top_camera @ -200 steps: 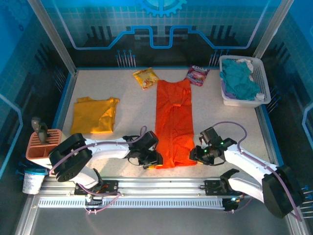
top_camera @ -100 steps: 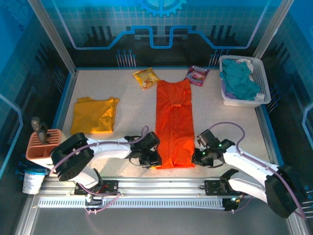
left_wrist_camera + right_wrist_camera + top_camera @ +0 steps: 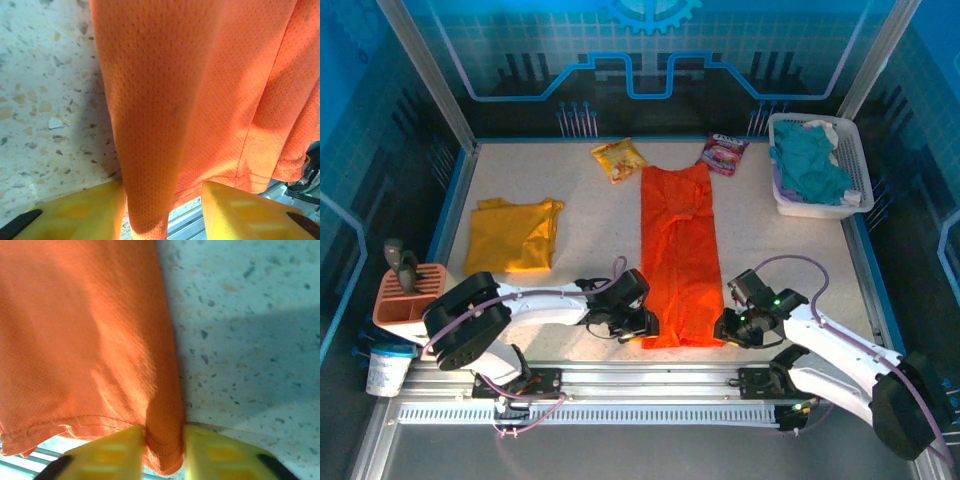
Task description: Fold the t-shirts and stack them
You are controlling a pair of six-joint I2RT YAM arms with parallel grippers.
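Top external: the orange t-shirt (image 3: 678,255) lies as a long strip mid-table (image 3: 590,230), running 12 to 6 o'clock, with the folded yellow t-shirt (image 3: 512,236) well apart at 9 o'clock; left gripper (image 3: 642,328) and right gripper (image 3: 722,328) meet its 7 and 5 o'clock corners. Left wrist: jaws stand part open around a raised orange fold. Right wrist: jaws pinch the hem corner

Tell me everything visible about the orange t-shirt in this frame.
The orange t-shirt is dimpled mesh-like fabric, folded into a long narrow strip lying lengthwise down the middle of the speckled table, hem toward the arms. The right gripper pinches its near right corner; the left gripper has a raised fold at the near left corner between its fingers.
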